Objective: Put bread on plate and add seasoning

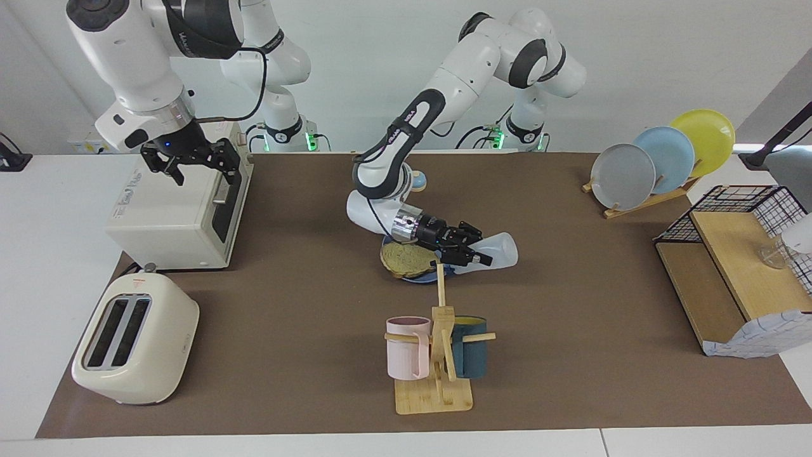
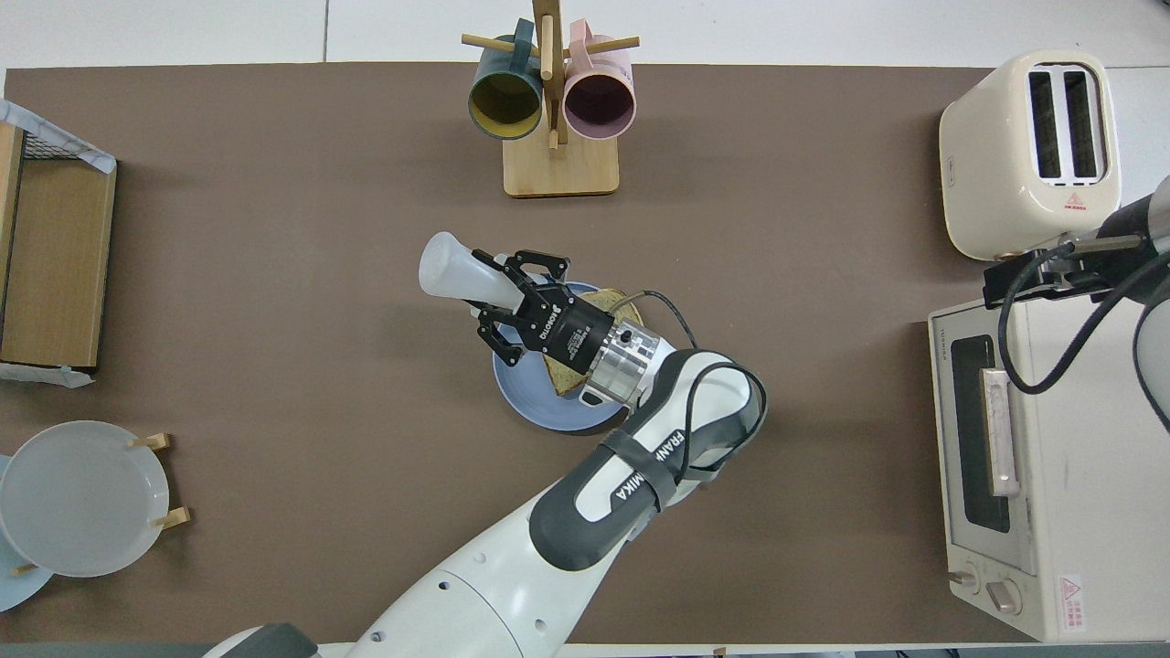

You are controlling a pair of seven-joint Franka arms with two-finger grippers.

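Note:
The bread (image 1: pixel 406 259) lies on the blue plate (image 1: pixel 444 276) at the middle of the table; both also show in the overhead view, the bread (image 2: pixel 565 376) on the plate (image 2: pixel 539 407). My left gripper (image 1: pixel 472 254) is shut on the seasoning bottle (image 1: pixel 498 249) and holds it tipped almost flat over the plate's rim beside the bread. The bottle's base points toward the left arm's end of the table (image 2: pixel 457 270). Its cap is hidden by the fingers. My right gripper (image 1: pixel 196 166) hangs open and empty over the toaster oven (image 1: pixel 181 216).
A cream toaster (image 1: pixel 136 346) stands farther out than the oven. A mug rack (image 1: pixel 438 355) with a pink and a teal mug stands just past the plate. A plate rack (image 1: pixel 660 158) and a wire shelf (image 1: pixel 729 266) are at the left arm's end. A small bell (image 1: pixel 419 182) is near the robots.

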